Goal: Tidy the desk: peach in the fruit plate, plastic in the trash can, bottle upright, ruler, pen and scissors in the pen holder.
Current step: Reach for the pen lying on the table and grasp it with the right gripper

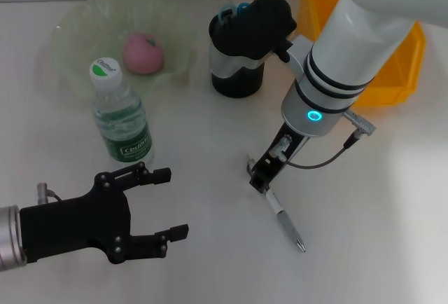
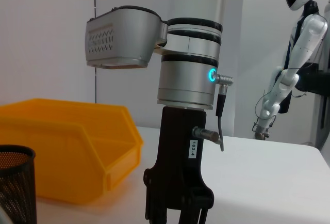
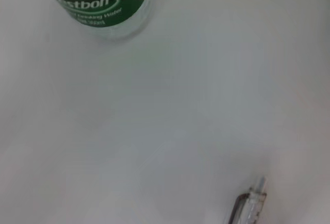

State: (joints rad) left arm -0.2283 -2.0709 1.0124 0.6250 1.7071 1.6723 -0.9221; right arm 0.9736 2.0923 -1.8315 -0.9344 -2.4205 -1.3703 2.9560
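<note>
Right gripper [image 1: 260,178] is low over the bench [image 1: 378,213], closing on the top end of the pen [image 1: 287,223]; pen's tip rests on the bench. Left gripper [image 1: 164,202] released, just below the upright bottle [image 1: 120,118]. Peach [image 1: 143,53] sits in fruit plate [image 1: 77,24].

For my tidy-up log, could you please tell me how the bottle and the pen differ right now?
The bottle stands upright with its cap on top, while the pen lies flat on the desk. The bottle is far bulkier and wears a green label; the pen is thin and pale. The right gripper sits at the pen's end, whereas the open left gripper waits short of the bottle. Both rest on the desk.
</note>
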